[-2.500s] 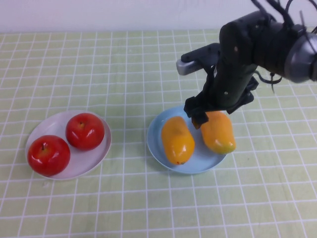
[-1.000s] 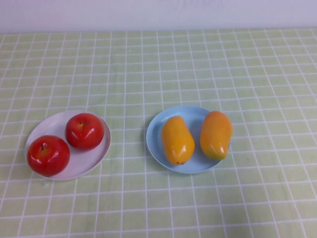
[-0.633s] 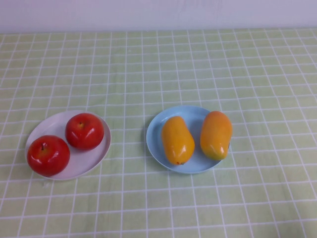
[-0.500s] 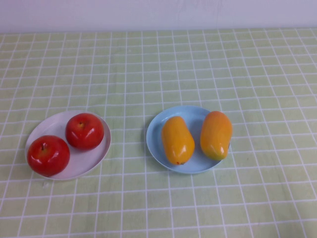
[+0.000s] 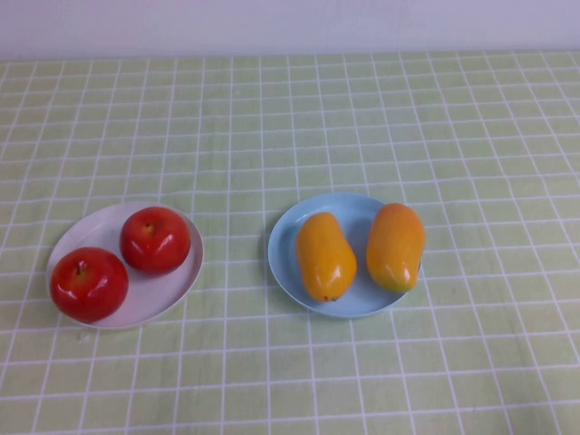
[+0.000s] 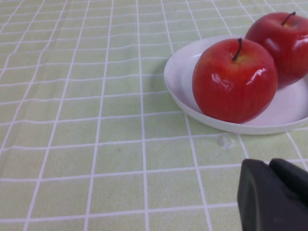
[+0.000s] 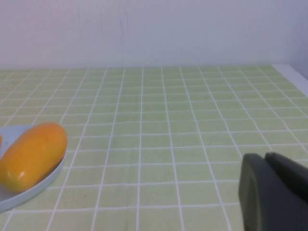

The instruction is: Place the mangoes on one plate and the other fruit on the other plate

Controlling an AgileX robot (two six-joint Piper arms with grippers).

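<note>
Two orange-yellow mangoes [image 5: 325, 256] [image 5: 395, 246] lie side by side on the light blue plate [image 5: 283, 237] right of centre. Two red apples [image 5: 155, 239] [image 5: 89, 283] sit on the white plate [image 5: 168, 292] at the left. Neither arm shows in the high view. In the left wrist view my left gripper [image 6: 270, 166] hovers low over the cloth, shut and empty, a short way from the white plate [image 6: 180, 82] and its apples [image 6: 235, 82] [image 6: 286, 38]. My right gripper [image 7: 265, 158] is shut and empty, well away from a mango [image 7: 33, 155] on the blue plate [image 7: 29, 191].
A light green cloth with a white grid [image 5: 290, 118] covers the table. A pale wall [image 7: 154, 29] rises behind the far edge. The table's right edge [image 7: 293, 72] shows in the right wrist view.
The right arm, which stood over the blue plate at the right mango, has withdrawn out of the high view. Over the last second none of the fruit has moved.
</note>
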